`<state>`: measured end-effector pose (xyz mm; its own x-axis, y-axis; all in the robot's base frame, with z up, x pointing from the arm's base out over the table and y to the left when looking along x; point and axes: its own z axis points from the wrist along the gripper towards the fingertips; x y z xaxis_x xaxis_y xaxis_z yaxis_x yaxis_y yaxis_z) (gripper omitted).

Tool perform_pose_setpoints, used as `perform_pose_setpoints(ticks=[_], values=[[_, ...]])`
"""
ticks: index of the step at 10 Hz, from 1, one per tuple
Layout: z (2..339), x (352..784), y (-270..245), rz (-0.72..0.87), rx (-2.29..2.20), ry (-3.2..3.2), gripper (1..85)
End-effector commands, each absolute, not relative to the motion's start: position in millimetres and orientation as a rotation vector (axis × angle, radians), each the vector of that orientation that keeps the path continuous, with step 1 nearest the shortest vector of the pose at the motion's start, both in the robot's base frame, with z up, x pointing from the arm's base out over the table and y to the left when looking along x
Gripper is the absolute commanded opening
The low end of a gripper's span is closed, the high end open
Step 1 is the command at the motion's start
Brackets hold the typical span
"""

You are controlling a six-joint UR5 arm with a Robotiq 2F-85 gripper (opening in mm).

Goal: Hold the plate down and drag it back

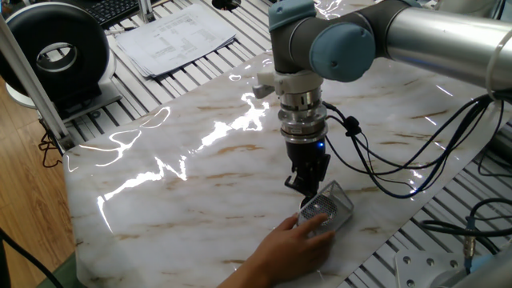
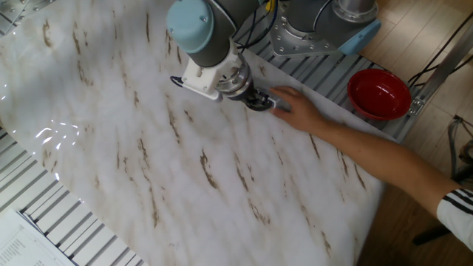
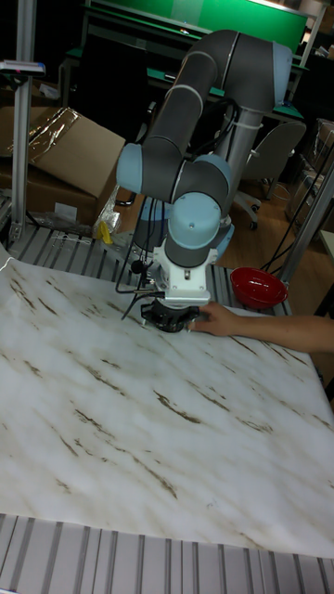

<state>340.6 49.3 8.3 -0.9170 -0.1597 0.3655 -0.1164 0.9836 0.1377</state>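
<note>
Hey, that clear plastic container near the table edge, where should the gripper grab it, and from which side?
Probably the container by its raised plastic rim on the side away from the person's hand, coming straight down. A thin upright wall suits a pinch, and the hand covers the near end.

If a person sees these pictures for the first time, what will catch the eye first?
Probably the big grey and blue robot arm over the marble table, its gripper pressing down near the table's edge. A person's hand holds a clear plastic container right beside it. A red bowl sits off the table.
</note>
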Motion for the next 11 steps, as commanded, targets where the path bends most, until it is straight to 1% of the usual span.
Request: perform_pose_setpoints(ticks=[1, 6, 11], values=[[9, 359, 46, -0.132, 0.199, -2.804, 1.3], [3, 392, 39, -0.081, 0.233, -2.911, 1.3], [8, 410, 37, -0.05, 0.228, -2.947, 1.3]])
